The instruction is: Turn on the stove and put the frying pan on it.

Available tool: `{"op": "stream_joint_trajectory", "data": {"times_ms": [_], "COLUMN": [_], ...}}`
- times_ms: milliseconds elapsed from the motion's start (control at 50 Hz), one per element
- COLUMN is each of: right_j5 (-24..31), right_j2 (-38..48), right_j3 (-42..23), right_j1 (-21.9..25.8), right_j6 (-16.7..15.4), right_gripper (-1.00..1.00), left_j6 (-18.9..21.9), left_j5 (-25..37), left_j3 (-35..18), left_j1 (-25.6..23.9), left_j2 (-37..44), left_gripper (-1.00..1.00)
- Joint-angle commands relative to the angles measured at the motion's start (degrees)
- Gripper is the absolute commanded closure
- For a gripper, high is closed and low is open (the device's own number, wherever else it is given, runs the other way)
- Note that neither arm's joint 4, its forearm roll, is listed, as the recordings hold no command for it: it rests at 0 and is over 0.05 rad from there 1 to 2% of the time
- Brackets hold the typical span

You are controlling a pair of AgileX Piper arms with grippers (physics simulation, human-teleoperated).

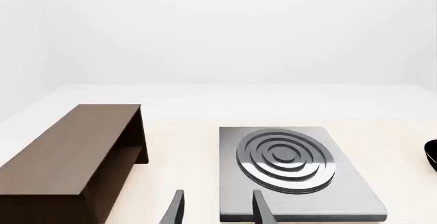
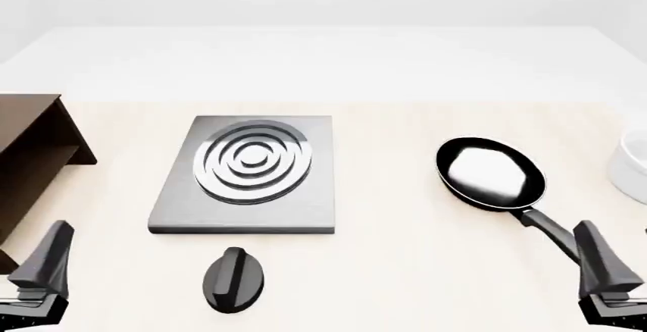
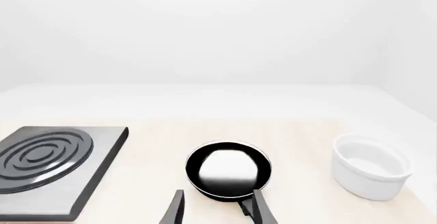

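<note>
Both my hands hang open and empty: left hand [image 2: 41, 267] at seven o'clock, right hand [image 2: 607, 271] at five. The frying pan [image 2: 490, 173] sits on the worktop [image 2: 395, 271] at three o'clock of the stove [image 2: 245, 174], its knob [image 2: 235, 279] at six.

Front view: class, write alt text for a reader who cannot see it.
A grey stove sits mid-table with its black knob in front; a black frying pan lies to its right, a brown shelf left, a white bowl far right.

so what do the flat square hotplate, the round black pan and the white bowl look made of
Flat square grey hotplate: brushed metal, going by its streaky sheen. Round black frying pan: glossy coated metal, perhaps, given its bright reflection. White bowl: smooth, ceramic-looking.
</note>
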Motion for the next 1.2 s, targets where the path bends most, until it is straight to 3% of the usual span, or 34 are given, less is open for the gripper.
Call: {"op": "stream_joint_trajectory", "data": {"times_ms": [20,320,440,520,840,940,980,1200], "right_j5": [-0.47,-0.25,-0.11,-0.11,-2.12,-2.28,-2.82,-3.64], "right_j2": [0.77,0.44,0.60,0.74,3.52,3.71,4.46,5.52], "right_j3": [-0.12,-0.16,-0.13,-0.12,-0.03,-0.02,0.00,0.02], "right_j1": [0.19,-0.07,-0.11,-0.09,-0.01,0.02,0.04,0.00], "right_j6": [-0.44,-0.07,0.31,0.50,1.93,1.99,2.30,2.51], "right_gripper": [-1.00,-1.00,-1.00,-1.00,-1.00,-1.00,-1.00,-1.00], "left_j6": [-0.12,0.53,-1.50,-0.23,-3.75,-3.73,-4.11,-4.99], "left_j5": [-0.08,-0.05,3.24,4.19,16.38,17.31,22.91,29.88], "left_j3": [-0.16,-0.27,-3.32,-5.22,-11.43,-11.67,-12.93,-16.40], "left_j1": [-0.11,-0.69,-2.24,-4.77,-8.92,-8.94,-11.43,-17.52], "left_j2": [0.36,-0.11,1.57,4.95,7.83,7.52,7.04,7.61], "left_gripper": [-1.00,-1.00,-1.00,-1.00,-1.00,-1.00,-1.00,-1.00]}}
